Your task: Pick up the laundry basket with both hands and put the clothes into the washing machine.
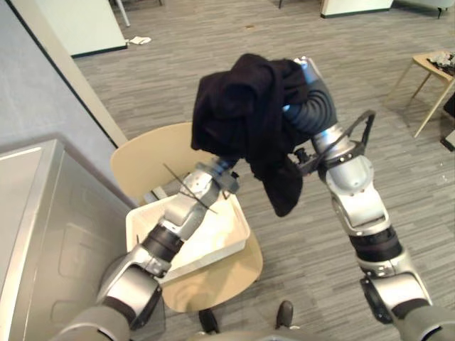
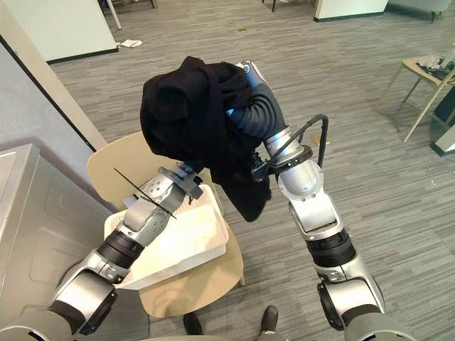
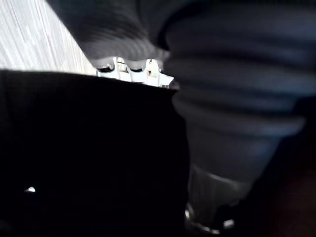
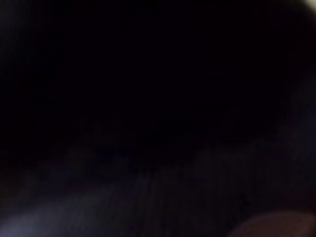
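Observation:
A bunched black garment [image 1: 245, 106] hangs in the air above the chair, its tail drooping toward the floor. It is draped over my right hand [image 1: 313, 99], of which the dark ribbed cover shows past the cloth. My left hand [image 3: 131, 68] reaches up from below into the same cloth, which buries its fingers. The white laundry basket [image 1: 238, 224] sits on the tan chair [image 1: 142, 160] under my left arm, and what shows of its inside is bare. In the right wrist view there is dark cloth close up.
The washing machine [image 1: 43, 213], with a silver-grey top, stands at my left beside the chair. A grey partition wall [image 1: 43, 85] rises behind it. A small tan table [image 1: 434, 67] stands far right, and a white scrap [image 1: 138, 40] lies on the floor at the back.

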Controlling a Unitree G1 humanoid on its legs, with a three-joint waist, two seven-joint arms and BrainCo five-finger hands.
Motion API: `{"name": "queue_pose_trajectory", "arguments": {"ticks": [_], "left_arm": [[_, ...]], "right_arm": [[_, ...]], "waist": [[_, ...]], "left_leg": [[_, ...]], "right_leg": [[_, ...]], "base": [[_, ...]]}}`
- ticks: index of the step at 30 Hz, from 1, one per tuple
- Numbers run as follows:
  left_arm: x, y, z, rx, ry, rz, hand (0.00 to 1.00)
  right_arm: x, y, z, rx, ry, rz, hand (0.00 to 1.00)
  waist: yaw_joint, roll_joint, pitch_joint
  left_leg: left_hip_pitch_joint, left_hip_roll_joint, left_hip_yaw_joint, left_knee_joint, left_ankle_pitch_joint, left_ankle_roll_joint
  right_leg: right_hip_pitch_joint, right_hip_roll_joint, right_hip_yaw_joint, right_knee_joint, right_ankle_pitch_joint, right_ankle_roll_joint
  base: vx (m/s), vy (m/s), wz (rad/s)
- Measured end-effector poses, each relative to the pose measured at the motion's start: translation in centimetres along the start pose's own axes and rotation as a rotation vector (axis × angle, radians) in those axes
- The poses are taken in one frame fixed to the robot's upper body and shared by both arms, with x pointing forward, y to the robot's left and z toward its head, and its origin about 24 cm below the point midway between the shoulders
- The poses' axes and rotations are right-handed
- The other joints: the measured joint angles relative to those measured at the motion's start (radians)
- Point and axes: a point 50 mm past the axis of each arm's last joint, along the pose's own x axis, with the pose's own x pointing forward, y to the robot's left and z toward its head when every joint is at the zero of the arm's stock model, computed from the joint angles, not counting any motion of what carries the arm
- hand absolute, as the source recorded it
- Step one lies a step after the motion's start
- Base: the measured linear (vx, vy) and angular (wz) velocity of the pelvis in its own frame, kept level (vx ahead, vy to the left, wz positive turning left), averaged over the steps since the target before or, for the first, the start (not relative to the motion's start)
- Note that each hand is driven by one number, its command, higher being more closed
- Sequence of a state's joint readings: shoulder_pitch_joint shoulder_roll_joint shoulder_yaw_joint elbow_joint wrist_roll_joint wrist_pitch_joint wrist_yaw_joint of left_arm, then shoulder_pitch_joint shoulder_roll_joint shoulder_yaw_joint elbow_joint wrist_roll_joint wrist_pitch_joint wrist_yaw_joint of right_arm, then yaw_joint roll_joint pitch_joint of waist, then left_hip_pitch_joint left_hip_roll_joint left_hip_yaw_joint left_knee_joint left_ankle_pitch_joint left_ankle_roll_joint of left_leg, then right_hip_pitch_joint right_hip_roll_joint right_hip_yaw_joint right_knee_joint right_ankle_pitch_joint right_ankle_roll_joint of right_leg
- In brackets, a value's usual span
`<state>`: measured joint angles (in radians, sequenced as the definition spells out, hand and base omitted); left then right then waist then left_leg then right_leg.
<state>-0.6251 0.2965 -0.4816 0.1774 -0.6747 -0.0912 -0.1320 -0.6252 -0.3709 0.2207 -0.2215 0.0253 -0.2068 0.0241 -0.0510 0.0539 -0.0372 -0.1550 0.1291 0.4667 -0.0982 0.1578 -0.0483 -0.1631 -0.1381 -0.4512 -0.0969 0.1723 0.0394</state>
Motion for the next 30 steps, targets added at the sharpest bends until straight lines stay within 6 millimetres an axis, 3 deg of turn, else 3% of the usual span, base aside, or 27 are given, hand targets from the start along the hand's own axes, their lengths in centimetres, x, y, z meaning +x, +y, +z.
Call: {"name": "queue_pose_trajectory", "arguments": {"ticks": [5,8,9,16,30], "left_arm": [[0.9,-1.3,0.2,0.046,-0.029,0.004,1.0],[1.1,-1.1,0.7,0.079,-0.059,0.049,1.0],[1.1,-0.9,1.0,0.082,-0.075,0.072,1.0],[0.9,1.2,2.7,0.235,-0.166,0.307,1.0],[-1.7,3.7,4.5,0.292,-0.279,0.56,1.0]], "right_arm": [[0.2,0.9,0.1,-0.011,-0.008,0.016,1.0],[0.2,1.2,0.1,-0.02,-0.009,0.016,1.0],[0.1,1.2,0.0,-0.016,-0.004,0.013,0.0],[-2.4,1.1,-2.7,0.007,0.161,-0.039,0.0],[-4.7,1.0,-4.8,0.026,0.309,-0.132,0.0]], "waist": [[-0.003,0.019,-0.001],[-0.003,0.019,-0.001],[-0.003,0.019,-0.001],[-0.002,0.019,-0.001],[0.007,0.014,0.003]], "left_leg": [[-0.004,-0.005,-0.012,-0.004,0.001,0.001],[-0.004,-0.005,-0.017,-0.004,0.002,0.002],[-0.004,-0.005,-0.021,-0.004,0.002,0.002],[-0.004,-0.006,-0.04,-0.004,0.004,0.005],[0.002,-0.005,-0.032,-0.004,0.004,0.004]], "right_leg": [[0.002,-0.005,-0.011,0.0,0.0,0.0],[0.004,-0.005,-0.015,0.0,0.0,0.001],[0.006,-0.005,-0.018,0.0,0.0,0.001],[0.02,-0.005,-0.037,0.0,0.0,0.001],[0.021,-0.005,-0.029,0.0,0.0,0.001]], "base": [[0.03,0.003,0.04],[0.06,0.002,0.07],[0.04,0.0,0.05],[0.04,0.003,0.08],[0.04,-0.003,-0.02]]}}
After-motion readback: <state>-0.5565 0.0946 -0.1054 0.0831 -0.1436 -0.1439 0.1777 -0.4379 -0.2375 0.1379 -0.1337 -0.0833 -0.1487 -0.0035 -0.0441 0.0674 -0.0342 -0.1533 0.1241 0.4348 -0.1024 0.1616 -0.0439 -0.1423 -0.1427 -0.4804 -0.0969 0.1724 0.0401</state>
